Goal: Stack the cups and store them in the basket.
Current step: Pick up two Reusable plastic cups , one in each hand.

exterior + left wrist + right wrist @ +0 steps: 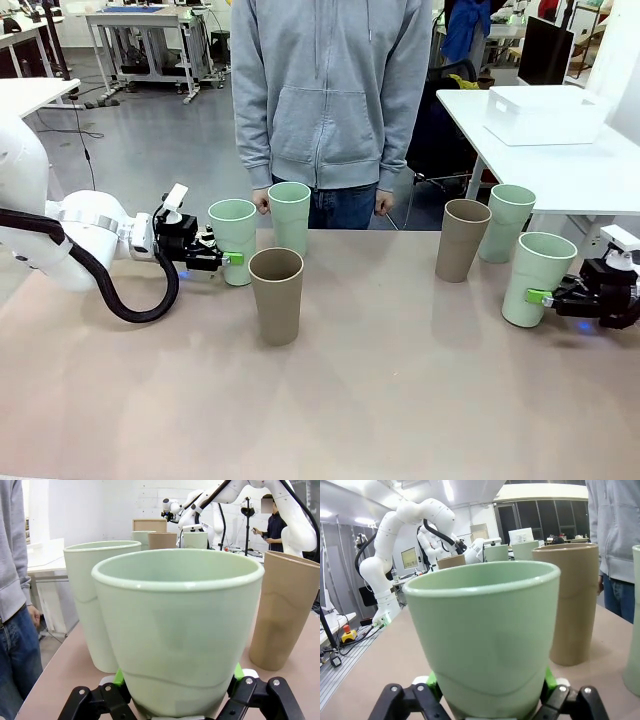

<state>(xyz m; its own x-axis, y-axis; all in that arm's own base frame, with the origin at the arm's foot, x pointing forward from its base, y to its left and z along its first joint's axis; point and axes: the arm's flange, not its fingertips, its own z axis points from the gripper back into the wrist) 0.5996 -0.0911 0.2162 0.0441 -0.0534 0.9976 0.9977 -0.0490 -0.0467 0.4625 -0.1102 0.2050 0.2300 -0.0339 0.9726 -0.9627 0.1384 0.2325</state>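
Left gripper (231, 261) fingers grip left mint cup (233, 225), just left of front tan cup (276, 300). Right gripper (537, 297) fingers grip right mint cup (541, 262), far right of it. Lift vertically, keep upright.

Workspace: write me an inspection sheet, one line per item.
Surface: tan table, no spills seen.
Job's things: six cups upright, unstacked, three left, three right; white basket on side table, far right.
Clutter: nothing seen.
Grippers: left gripper shut on left mint cup near its base; right gripper shut on right mint cup likewise.
Cables: black hose loops under left arm.
Surroundings: person in grey hoodie at far edge.
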